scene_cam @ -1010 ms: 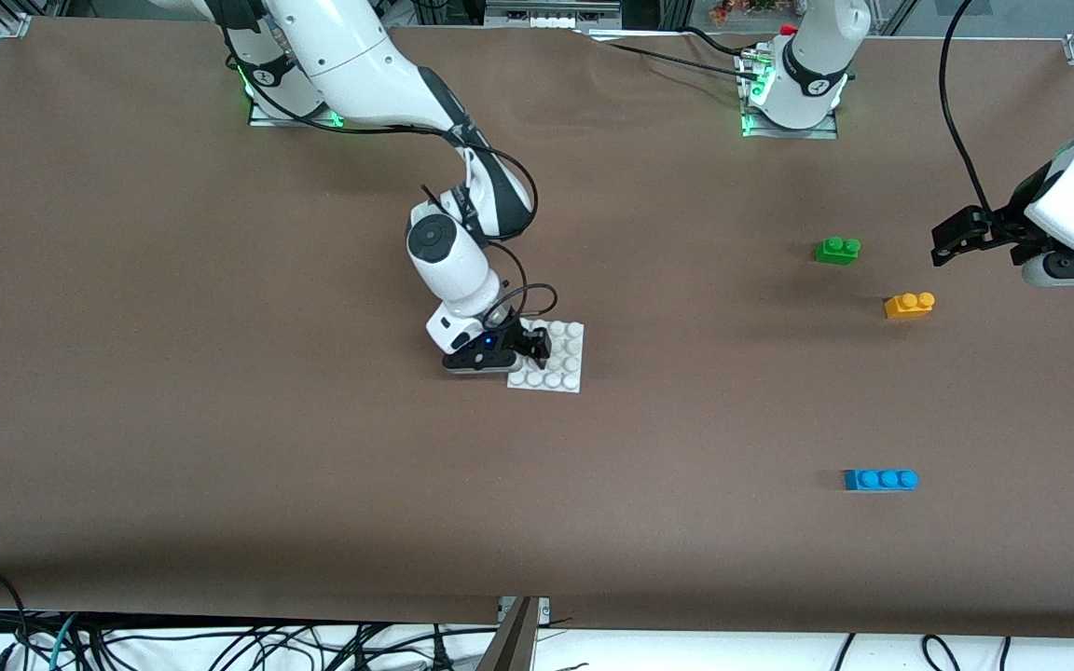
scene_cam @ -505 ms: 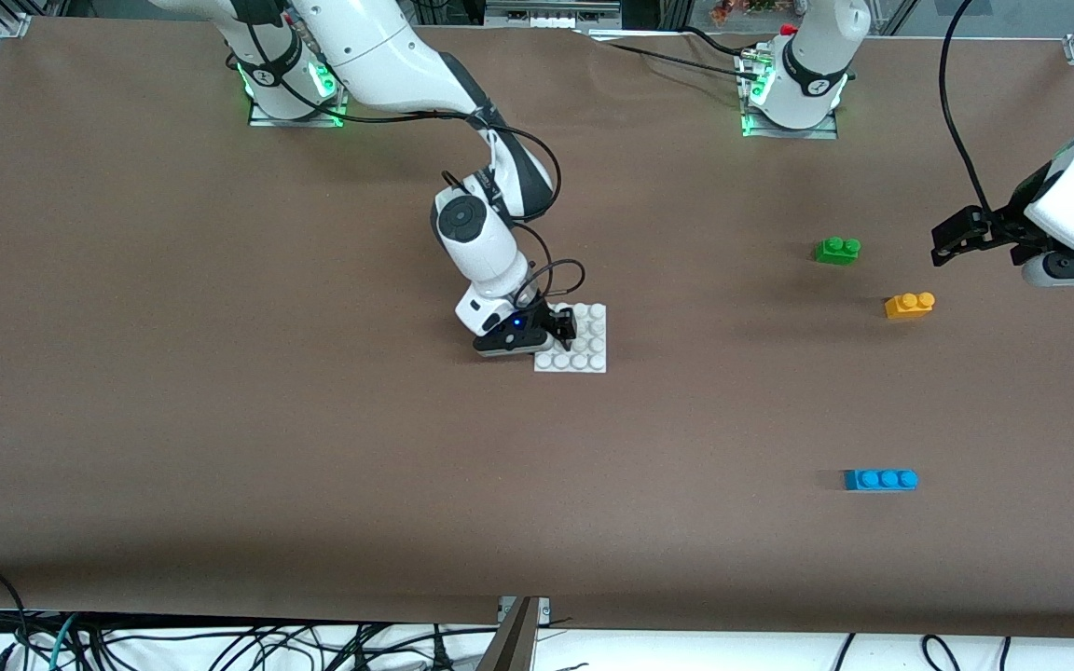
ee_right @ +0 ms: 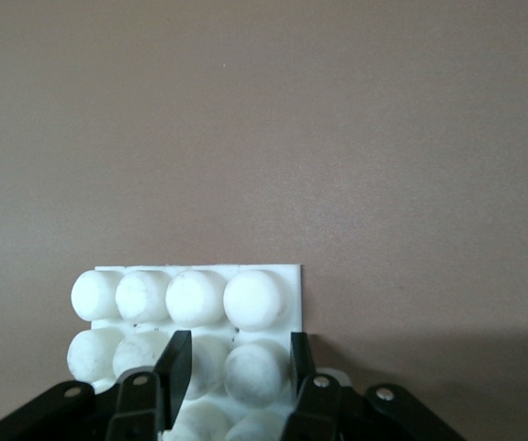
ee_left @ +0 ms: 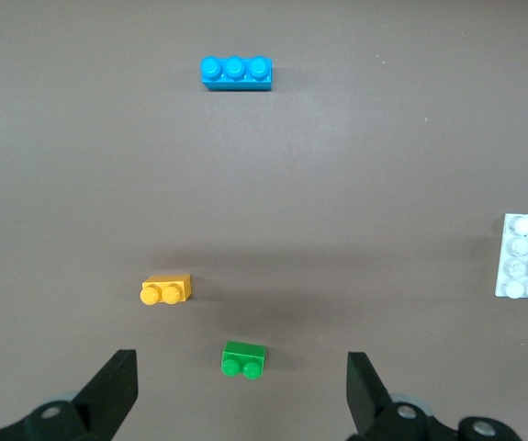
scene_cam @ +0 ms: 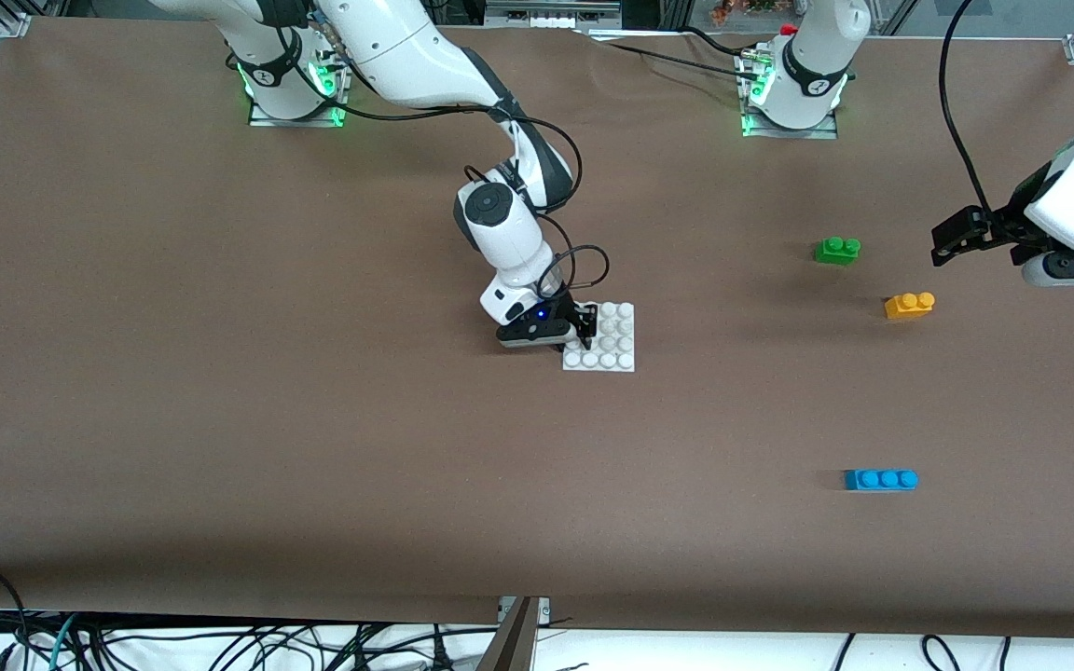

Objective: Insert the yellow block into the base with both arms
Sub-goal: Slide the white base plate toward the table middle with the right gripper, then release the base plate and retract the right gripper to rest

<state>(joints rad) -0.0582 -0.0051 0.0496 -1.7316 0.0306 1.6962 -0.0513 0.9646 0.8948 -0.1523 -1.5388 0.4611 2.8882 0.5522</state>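
At mid-table you have the right gripper (scene_cam: 584, 328) down on the base (scene_cam: 613, 352), fingers (ee_right: 174, 367) clenched around studs at its edge. Your left gripper (scene_cam: 956, 233) waits in the air with fingers spread, over the left arm's end, near the yellow block (scene_cam: 909, 305), which lies between green brick (scene_cam: 837, 250) and blue brick (scene_cam: 880, 479)

The right gripper (ee_right: 236, 377) jaws clamp the white base (ee_right: 190, 299).
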